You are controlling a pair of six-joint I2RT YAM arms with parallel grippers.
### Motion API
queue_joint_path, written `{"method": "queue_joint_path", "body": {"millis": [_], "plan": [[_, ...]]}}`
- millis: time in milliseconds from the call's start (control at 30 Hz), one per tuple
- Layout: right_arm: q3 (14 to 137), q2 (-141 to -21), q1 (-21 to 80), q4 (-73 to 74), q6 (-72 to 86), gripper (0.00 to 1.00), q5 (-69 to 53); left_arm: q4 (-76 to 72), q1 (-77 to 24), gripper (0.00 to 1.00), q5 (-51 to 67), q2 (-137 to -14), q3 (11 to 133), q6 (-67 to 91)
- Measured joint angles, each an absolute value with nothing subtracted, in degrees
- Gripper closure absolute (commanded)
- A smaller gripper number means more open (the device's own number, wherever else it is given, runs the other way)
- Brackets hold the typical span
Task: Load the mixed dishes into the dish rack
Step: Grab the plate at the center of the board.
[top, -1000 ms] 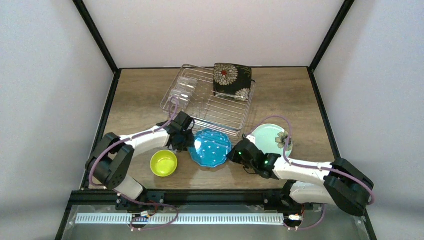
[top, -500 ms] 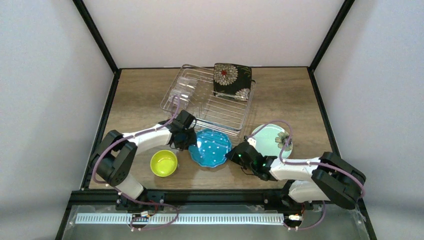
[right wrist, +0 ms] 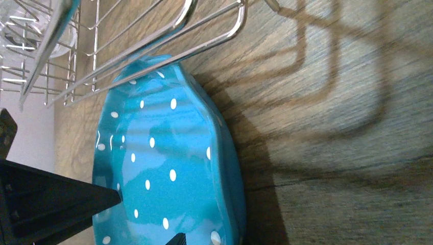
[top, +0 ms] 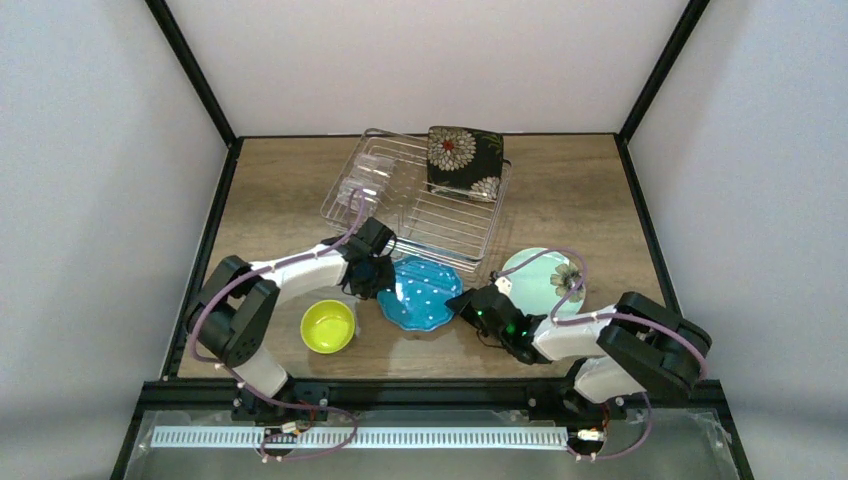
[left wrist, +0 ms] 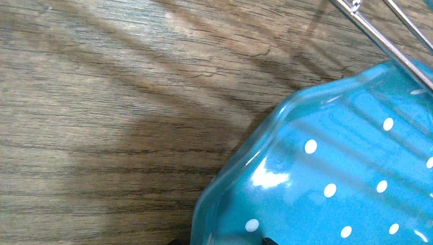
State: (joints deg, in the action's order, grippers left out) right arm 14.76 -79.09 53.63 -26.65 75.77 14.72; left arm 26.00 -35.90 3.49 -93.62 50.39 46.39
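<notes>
The teal white-dotted plate (top: 420, 293) sits tilted in front of the dish rack (top: 400, 222), its far rim against the rack's front wire (right wrist: 153, 48). My left gripper (top: 372, 278) is shut on the plate's left rim (left wrist: 214, 204), with only its fingertips (left wrist: 265, 240) showing. My right gripper (top: 462, 303) is open at the plate's right rim (right wrist: 232, 194); one fingertip (right wrist: 177, 239) is over the plate's face and the other is hidden. The black square floral plate (top: 465, 160) and the clear glass (top: 365, 185) are in the rack. The orange plate is out of view.
The yellow-green bowl (top: 328, 326) sits on the table left of the teal plate, below my left arm. The mint flower plate (top: 540, 278) lies flat to the right, behind my right wrist. A black frame edges the wooden table.
My right gripper has moved left to the teal plate's right rim. The plate has tipped up and shifted slightly toward the rack, with my left gripper still on its left rim.
</notes>
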Motion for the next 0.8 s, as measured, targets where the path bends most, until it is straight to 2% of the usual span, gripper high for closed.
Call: {"method": "queue_joint_path", "body": {"millis": [167, 267, 333, 400, 433, 500, 800], "plan": [[14.76, -81.32, 53.58, -29.93, 77.06, 0.34, 15.66, 26.92, -36.36, 0.07, 3.05, -94.37, 51.22, 46.00], [14.76, -82.61, 53.49, -31.44, 77.60, 0.41, 16.05, 27.68, -36.53, 0.08, 2.98, -95.09, 51.86, 45.74], [14.76, -83.44, 53.25, -32.38, 78.08, 0.54, 16.36, 28.12, -36.62, 0.08, 2.92, -95.46, 52.23, 45.60], [14.76, -84.47, 53.06, -33.34, 78.50, 0.79, 16.86, 28.49, -36.69, 0.08, 2.81, -95.77, 52.51, 45.39], [14.72, -84.95, 52.95, -33.78, 78.65, 0.88, 17.08, 28.56, -36.71, 0.08, 2.74, -95.81, 52.58, 45.25], [14.76, -85.34, 52.84, -34.35, 79.48, 0.97, 17.26, 28.86, -36.80, 0.08, 2.55, -95.96, 52.75, 44.91], [16.16, -84.01, 52.80, -30.22, 79.70, 0.99, 17.12, 29.30, -37.36, 0.07, 1.67, -95.96, 52.97, 44.75]]}}
